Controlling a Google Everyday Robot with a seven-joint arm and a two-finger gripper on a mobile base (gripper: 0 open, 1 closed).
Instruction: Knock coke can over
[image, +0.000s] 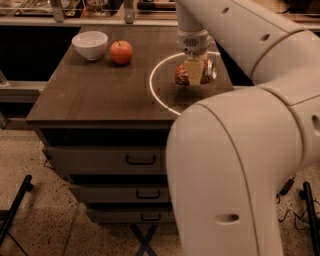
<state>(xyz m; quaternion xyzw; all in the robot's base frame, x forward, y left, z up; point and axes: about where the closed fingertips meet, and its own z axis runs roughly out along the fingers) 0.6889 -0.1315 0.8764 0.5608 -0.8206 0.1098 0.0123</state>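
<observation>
Camera view: well right of the apple, the coke can looks tipped sideways at the pincer, on or just above the tabletop. I cannot tell whether the pincer still grips it. Carrying seems done; backing off is left.

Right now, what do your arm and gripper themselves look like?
The arm is made of bulky, rounded, glossy cream-white shells with small dark oval recesses; no outside cables or lettering show. Its cylindrical wrist carries a small dotted grille. The gripper, over the right side of the dark wooden table, ends in a pale yellowish piece.
</observation>
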